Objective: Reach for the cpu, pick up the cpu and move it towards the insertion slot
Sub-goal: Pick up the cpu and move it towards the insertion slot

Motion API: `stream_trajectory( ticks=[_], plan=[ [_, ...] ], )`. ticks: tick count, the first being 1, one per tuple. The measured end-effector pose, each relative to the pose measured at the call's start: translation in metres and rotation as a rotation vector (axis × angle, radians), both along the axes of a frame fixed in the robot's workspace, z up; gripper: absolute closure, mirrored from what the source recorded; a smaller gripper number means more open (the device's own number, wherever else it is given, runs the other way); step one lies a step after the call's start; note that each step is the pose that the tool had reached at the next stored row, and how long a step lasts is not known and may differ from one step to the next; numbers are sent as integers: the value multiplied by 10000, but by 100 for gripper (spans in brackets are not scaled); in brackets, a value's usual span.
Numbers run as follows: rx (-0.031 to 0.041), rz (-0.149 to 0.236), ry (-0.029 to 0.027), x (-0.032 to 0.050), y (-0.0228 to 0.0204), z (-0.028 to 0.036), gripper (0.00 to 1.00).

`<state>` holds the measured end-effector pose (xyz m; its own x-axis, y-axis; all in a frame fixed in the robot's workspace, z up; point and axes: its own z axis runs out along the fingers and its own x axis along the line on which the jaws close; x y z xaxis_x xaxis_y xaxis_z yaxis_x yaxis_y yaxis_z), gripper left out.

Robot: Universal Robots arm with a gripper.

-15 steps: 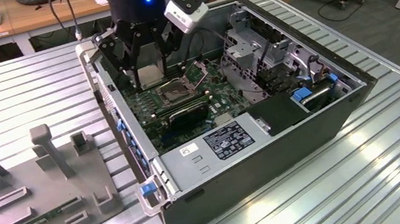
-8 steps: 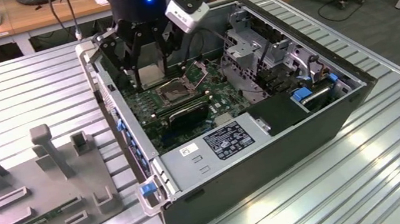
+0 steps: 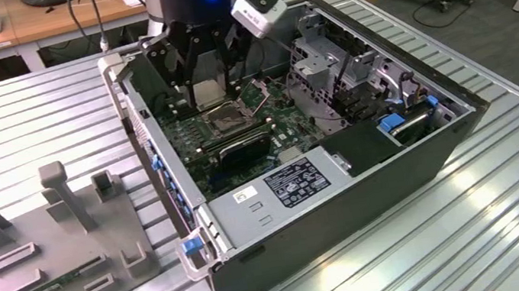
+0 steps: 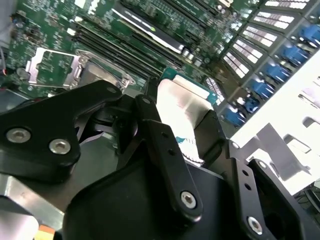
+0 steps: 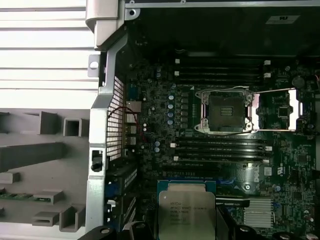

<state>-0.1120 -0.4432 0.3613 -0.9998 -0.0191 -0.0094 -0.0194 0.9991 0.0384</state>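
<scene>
My gripper (image 3: 207,98) is shut on the cpu (image 3: 208,90), a thin square chip with a silvery face, and holds it above the green motherboard inside the open computer case (image 3: 350,201). In both wrist views the cpu (image 5: 186,211) (image 4: 179,102) sits between the black fingers (image 4: 159,137). The insertion slot (image 3: 228,119) is a metal-framed socket with a dark centre, and its silvery bracket is swung open. It lies just beyond the chip, with black memory slots on two sides of the insertion slot (image 5: 224,111) (image 4: 92,75).
A grey plastic fixture (image 3: 59,252) with upright posts and a green memory stick (image 3: 49,286) lies on the slatted metal table at the exterior view's left. Drive cages and blue clips (image 3: 395,121) stand inside the case. The case wall (image 5: 102,125) rises beside the board.
</scene>
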Motion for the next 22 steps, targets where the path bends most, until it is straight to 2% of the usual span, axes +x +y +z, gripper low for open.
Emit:
stream_trajectory(
  ticks=[6,22],
  plan=[
    [0,1,0,88,-1,-1,46],
    [0,0,0,149,0,-1,46]
  ],
)
